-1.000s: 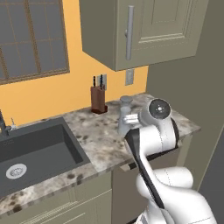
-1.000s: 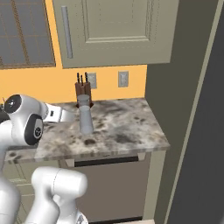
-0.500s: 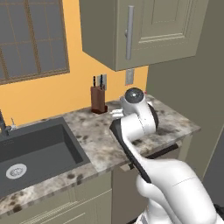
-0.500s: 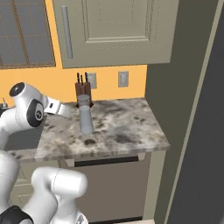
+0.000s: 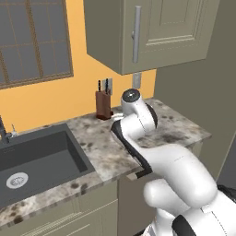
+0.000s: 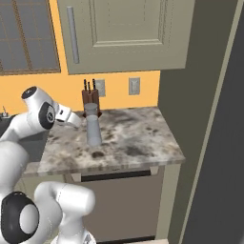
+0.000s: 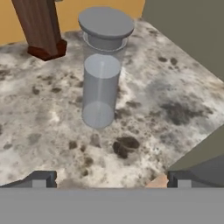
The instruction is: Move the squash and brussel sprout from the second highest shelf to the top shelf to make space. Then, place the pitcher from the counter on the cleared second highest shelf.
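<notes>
Pitcher [image 7: 101, 74] upright on counter [image 7: 175, 96], knife block [image 7: 39, 26] at 10 o'clock. Gripper [image 7: 109, 179] fully open, empty. Likely rigid, smooth, top-heavy; grasp mid-body.

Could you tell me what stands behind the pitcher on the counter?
Behind the pitcher stands the knife block, against the yellow wall. In the right base view the pitcher covers the block's foot.

The pitcher [image 7: 101, 83] stands upright on the speckled counter [image 7: 175, 105], apart from the knife block [image 7: 39, 26]. Two finger tips [image 7: 41, 178] stand wide apart, nothing between them.
</notes>
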